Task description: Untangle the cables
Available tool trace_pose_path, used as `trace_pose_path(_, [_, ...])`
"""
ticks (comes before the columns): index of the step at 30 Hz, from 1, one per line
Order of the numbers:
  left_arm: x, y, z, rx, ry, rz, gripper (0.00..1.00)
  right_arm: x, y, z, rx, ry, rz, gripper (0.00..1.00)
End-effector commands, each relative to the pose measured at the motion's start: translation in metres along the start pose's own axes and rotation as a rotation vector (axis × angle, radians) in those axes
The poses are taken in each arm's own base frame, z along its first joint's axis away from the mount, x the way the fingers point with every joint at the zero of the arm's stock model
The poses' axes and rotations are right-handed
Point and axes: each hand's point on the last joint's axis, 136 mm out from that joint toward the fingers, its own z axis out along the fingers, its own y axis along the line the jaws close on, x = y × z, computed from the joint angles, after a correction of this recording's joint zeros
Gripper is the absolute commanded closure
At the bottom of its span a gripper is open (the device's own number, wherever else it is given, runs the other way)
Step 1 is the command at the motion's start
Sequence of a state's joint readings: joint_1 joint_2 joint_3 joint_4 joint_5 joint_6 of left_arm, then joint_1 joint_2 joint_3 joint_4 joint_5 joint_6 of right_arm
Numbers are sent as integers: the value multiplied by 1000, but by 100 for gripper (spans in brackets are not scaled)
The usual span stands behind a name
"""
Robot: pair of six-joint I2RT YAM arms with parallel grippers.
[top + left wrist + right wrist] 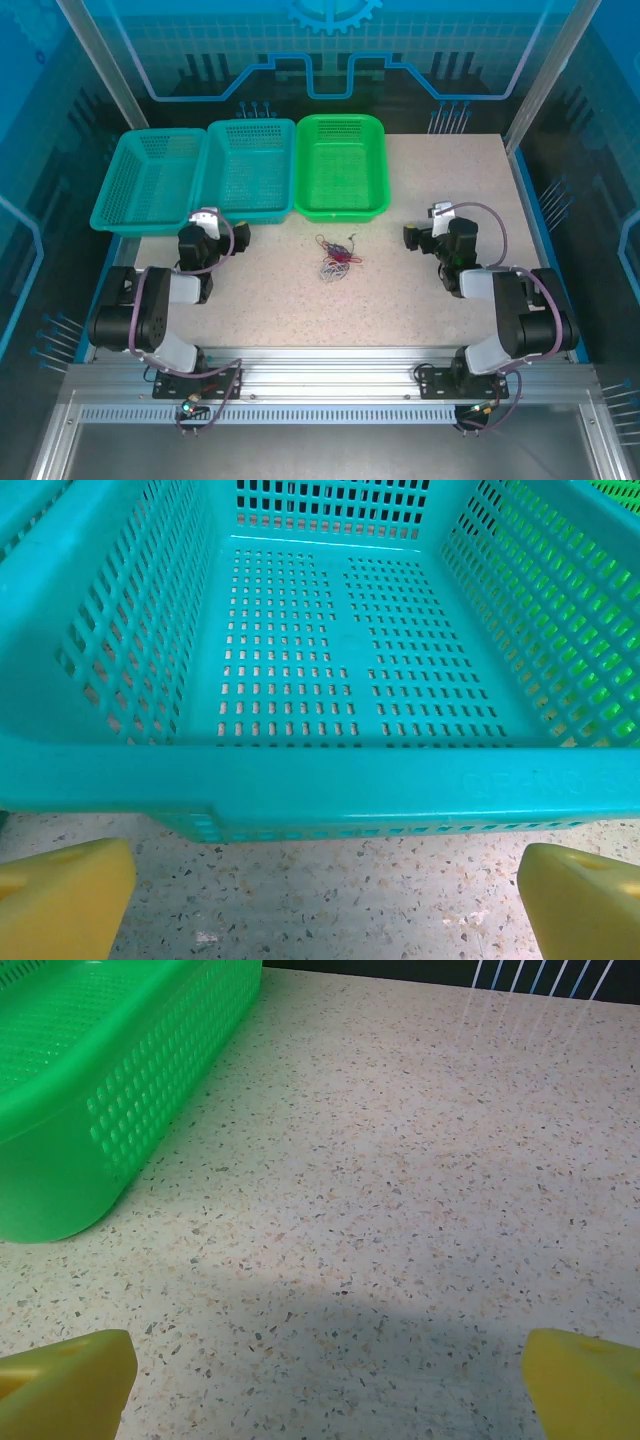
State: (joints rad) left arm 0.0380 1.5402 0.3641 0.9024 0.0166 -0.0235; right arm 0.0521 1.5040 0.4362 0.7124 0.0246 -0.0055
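No grab yet: the wide-open, empty left gripper (207, 220) and right gripper (424, 228) should next reach the thin, curly red, white and dark cables (337, 258) between them.

Left fingers (60, 900) spread wide, right fingers (60, 1385) likewise

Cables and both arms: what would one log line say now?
cables: tangled heap on table, untouched | left end effector: open, facing middle teal basket | right end effector: open, near green basket

The bench (420, 300) is viewed from overhead; 2 close wrist views are aimed at the middle basket (300, 785) and bare table beside the green basket (110, 1130).
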Motion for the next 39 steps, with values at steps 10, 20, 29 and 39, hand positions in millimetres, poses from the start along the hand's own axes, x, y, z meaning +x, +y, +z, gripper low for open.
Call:
trace_pose_path(10, [-8,-4,4,13,-17,17,1,-8,0,1,-4,-29,-6,0])
trace_pose_path(20, [-11,-4,1,12,-28,18,1,-21,-1,-6,-1,-18,-4,0])
trace_pose_path(29, [-71,-34,-64,28,-131,-21,1,-62,7,-75,18,185,296,0])
trace_pose_path(39, [-79,-139,-103,137,276,-324,1,-43,126,-114,-345,474,343,0])
